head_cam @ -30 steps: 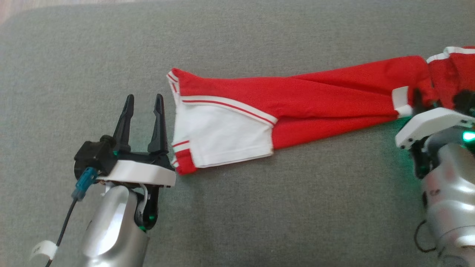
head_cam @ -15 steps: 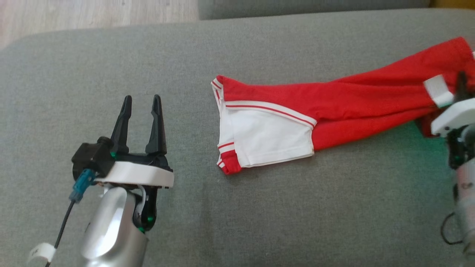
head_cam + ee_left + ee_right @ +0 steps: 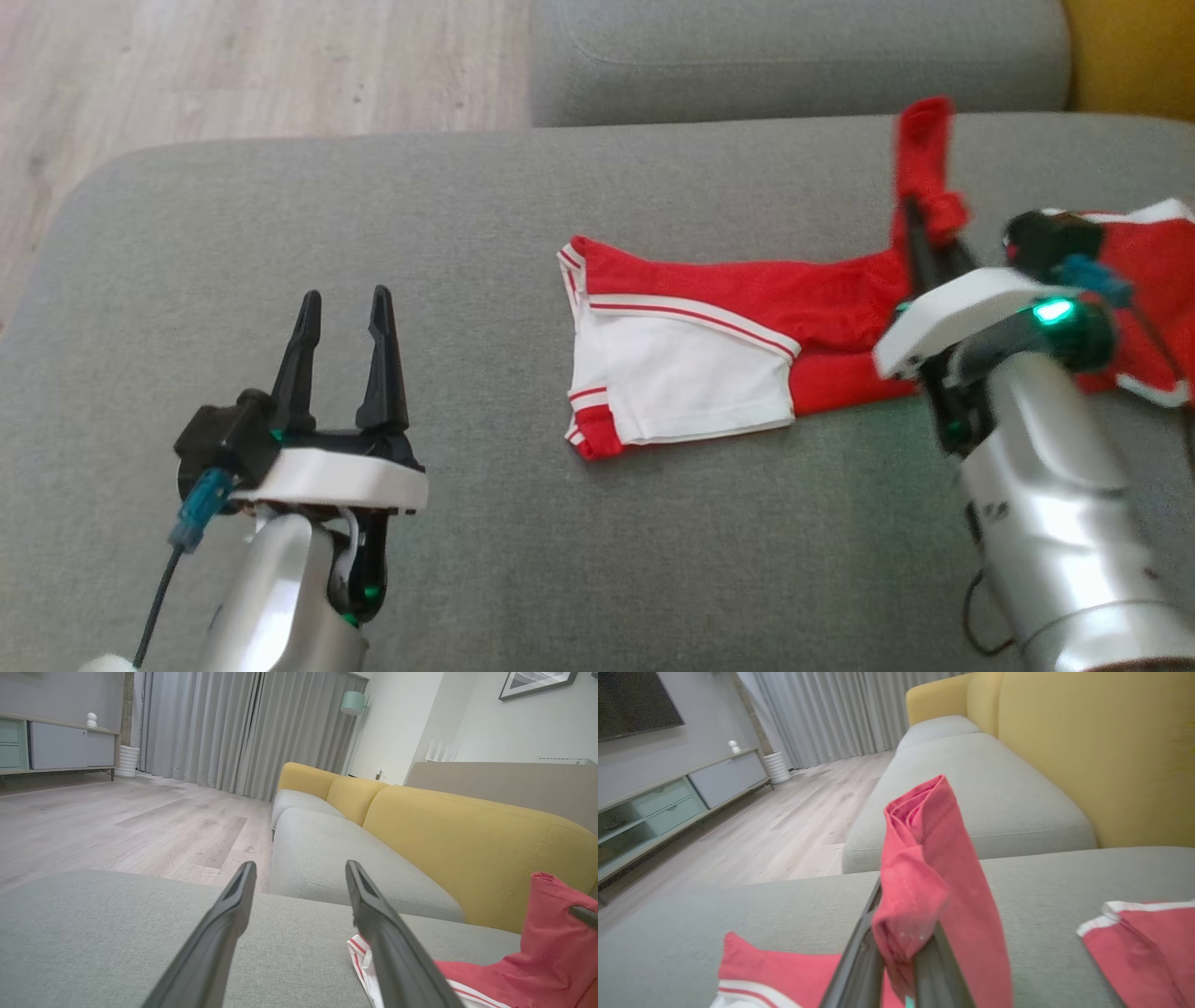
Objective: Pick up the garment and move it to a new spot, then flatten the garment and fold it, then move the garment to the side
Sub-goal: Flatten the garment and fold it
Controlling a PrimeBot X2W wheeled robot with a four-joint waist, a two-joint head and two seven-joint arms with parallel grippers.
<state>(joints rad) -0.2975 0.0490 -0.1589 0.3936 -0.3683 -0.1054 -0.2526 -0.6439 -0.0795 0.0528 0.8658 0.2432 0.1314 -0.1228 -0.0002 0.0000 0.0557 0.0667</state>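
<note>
The red and white garment (image 3: 709, 355) lies on the grey sofa cushion (image 3: 280, 215), a bit right of the middle. The right hand (image 3: 920, 233) is clenched on a red end of it. That end now sticks up above the hand. A second ago the garment lay stretched out long and flat toward the right. In the right wrist view the red cloth (image 3: 924, 858) stands up folded between the two dark fingers (image 3: 859, 956). More red and white cloth lies to the right of that hand.

The left hand (image 3: 344, 299) stays spread wide with nothing in it. A second ago it was just beside the white part. Now there is a big gap between them. The camera has also tipped up, so more wooden floor (image 3: 233, 65) shows at the top.
</note>
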